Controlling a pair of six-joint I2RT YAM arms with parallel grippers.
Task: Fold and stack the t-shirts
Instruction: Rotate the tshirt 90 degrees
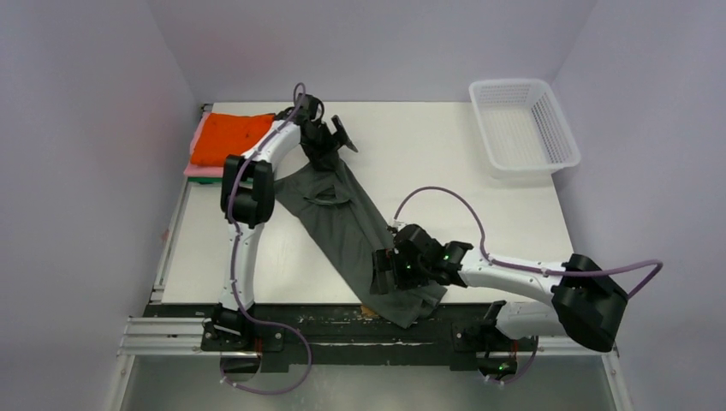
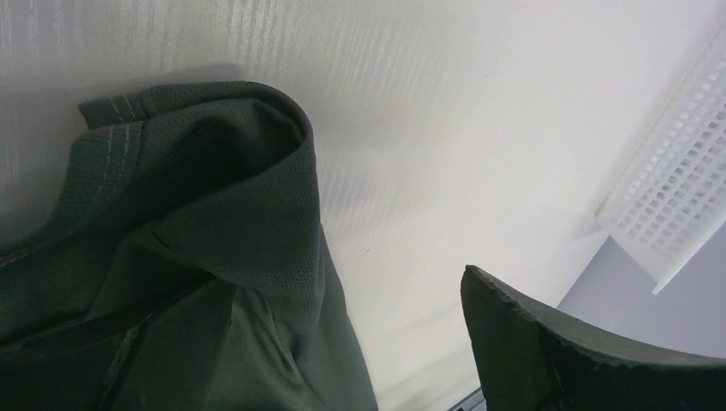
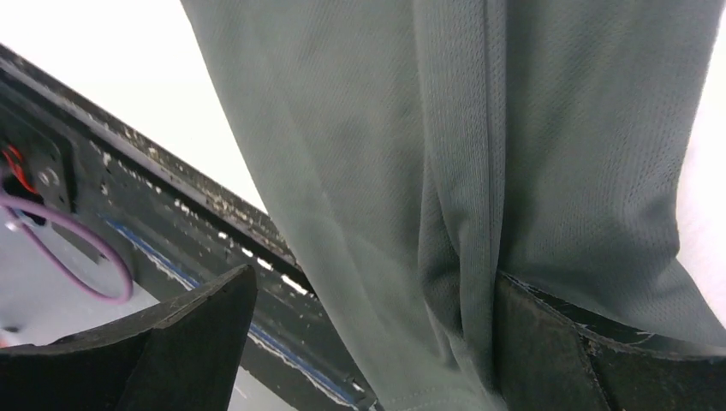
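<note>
The dark grey t-shirt [image 1: 347,227] lies slantwise across the worktop [image 1: 445,171], its near end drooping over the front edge; the folded shirts [image 1: 227,141] sit far left; left jaws stand apart at its far end, right jaws apart astride the near end; each should probably pinch one corner squarely, then lift together, cloth taut.

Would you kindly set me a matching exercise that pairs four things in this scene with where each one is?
Things:
1. grey t-shirt
2. orange t-shirt
3. white basket
4. right claw

Places:
a. far right corner
b. far left corner
c. diagonally across the middle
d. open, over the near end of the grey cloth

Pairs: 1-c, 2-b, 3-a, 4-d
</note>
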